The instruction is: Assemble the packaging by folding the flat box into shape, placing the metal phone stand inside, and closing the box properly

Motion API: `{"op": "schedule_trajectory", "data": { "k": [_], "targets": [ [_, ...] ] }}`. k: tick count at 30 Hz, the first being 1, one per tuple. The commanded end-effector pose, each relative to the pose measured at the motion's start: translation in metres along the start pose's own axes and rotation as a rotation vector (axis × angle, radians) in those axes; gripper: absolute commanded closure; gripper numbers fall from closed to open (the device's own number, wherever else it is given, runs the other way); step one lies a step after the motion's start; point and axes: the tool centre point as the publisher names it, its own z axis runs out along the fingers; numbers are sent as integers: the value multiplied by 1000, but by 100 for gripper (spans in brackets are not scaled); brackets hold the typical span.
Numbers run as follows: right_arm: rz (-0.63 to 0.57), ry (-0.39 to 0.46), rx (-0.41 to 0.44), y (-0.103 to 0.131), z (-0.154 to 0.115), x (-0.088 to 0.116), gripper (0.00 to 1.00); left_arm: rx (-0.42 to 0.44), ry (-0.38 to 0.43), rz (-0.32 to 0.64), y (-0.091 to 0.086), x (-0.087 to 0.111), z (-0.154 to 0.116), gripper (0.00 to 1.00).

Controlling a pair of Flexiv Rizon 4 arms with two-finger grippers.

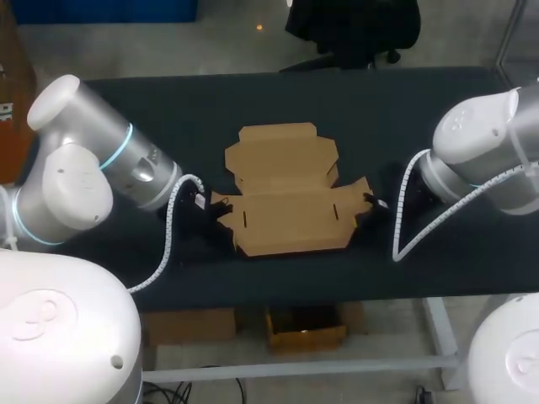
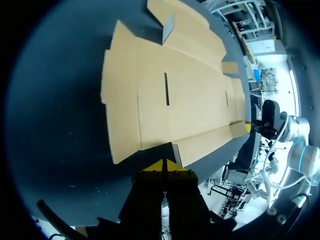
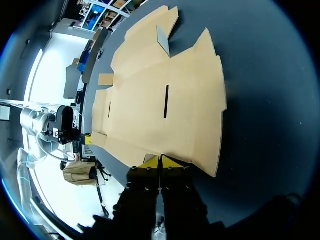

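A flat brown cardboard box (image 1: pixel 286 194) lies unfolded in the middle of the black table (image 1: pixel 168 109). My left gripper (image 1: pixel 205 202) is low at the box's left end. My right gripper (image 1: pixel 373 202) is low at its right end. In the left wrist view the left gripper (image 2: pixel 164 166) is shut, its yellow tips at the edge of the box (image 2: pixel 190 100). In the right wrist view the right gripper (image 3: pixel 160 161) is shut too, tips touching the rim of the box (image 3: pixel 160 90). Two small flaps stand up at the far side. No metal phone stand is in view.
The table's front edge (image 1: pixel 337 296) runs a short way in front of the box. White coiled cables (image 1: pixel 173 223) hang from both wrists beside the box ends.
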Motion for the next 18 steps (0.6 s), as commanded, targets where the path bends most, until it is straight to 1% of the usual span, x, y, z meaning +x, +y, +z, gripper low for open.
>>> {"op": "schedule_trajectory", "data": {
  "k": [1, 18],
  "targets": [
    [-5, -3, 11, 3, 4, 6, 100, -6, -19, 3, -1, 7, 2, 100],
    [-35, -31, 29, 0, 13, 17, 100, -31, -44, 31, 5, 20, 12, 100]
  ]
}}
